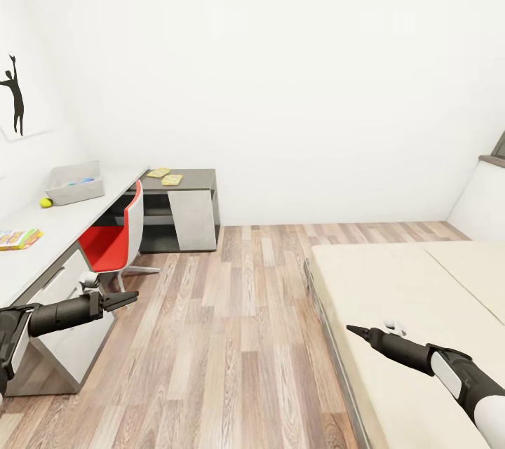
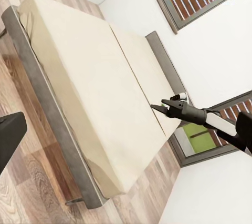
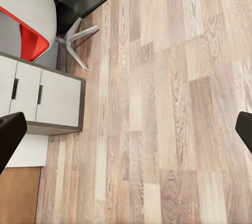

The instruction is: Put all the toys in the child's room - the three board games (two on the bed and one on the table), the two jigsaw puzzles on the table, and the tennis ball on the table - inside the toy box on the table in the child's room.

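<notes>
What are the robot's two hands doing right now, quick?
Left gripper: looks nearly closed, holding nothing.
Right gripper: empty; its fingers sit wide apart in the right wrist view, so open.

Wood floor (image 3: pixel 168 103), red chair (image 3: pixel 26 29), white drawer unit (image 3: pixel 47 98), fingers (image 3: pixel 10 140) wide apart

Both arms reach forward, left hand (image 1: pixel 130 298) and right hand (image 1: pixel 353 330) empty.

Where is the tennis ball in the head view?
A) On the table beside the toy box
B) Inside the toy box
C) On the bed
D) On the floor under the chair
A: the tennis ball lies on the table just outside the toy box.
</notes>
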You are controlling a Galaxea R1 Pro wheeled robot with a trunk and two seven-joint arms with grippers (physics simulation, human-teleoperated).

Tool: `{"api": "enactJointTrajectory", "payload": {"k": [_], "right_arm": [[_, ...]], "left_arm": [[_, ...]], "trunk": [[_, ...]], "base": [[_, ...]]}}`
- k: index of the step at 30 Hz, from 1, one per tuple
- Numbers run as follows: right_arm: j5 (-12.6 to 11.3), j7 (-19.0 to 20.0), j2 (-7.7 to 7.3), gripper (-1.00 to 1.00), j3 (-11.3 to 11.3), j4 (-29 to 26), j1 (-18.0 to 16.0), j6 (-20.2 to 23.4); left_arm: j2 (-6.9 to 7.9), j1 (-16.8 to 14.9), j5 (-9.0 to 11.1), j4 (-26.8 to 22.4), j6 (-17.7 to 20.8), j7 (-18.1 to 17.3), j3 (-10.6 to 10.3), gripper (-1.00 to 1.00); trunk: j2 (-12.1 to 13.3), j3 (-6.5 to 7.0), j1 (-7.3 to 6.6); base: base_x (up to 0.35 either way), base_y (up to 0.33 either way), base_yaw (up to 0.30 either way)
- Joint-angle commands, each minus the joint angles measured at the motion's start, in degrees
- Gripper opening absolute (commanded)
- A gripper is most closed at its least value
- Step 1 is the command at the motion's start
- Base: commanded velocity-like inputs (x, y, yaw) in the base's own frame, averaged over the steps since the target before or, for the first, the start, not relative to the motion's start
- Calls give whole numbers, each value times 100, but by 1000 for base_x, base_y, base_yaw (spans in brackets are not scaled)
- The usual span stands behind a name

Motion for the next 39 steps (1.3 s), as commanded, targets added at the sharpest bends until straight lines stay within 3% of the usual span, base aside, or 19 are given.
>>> {"api": "enactJointTrajectory", "payload": {"k": [1,39], "right_arm": [[-25,10,0,100,-13,0,-5,50],[-24,5,18,100,-13,-2,-5,52]], "left_arm": [[-1,-6,-38,-3,60,-39,9,100],[-56,-6,-42,-3,60,-39,9,100]], "trunk": [[-13,-13,4],[-13,-13,4]], "base": [[0,0,0],[0,0,17]]}}
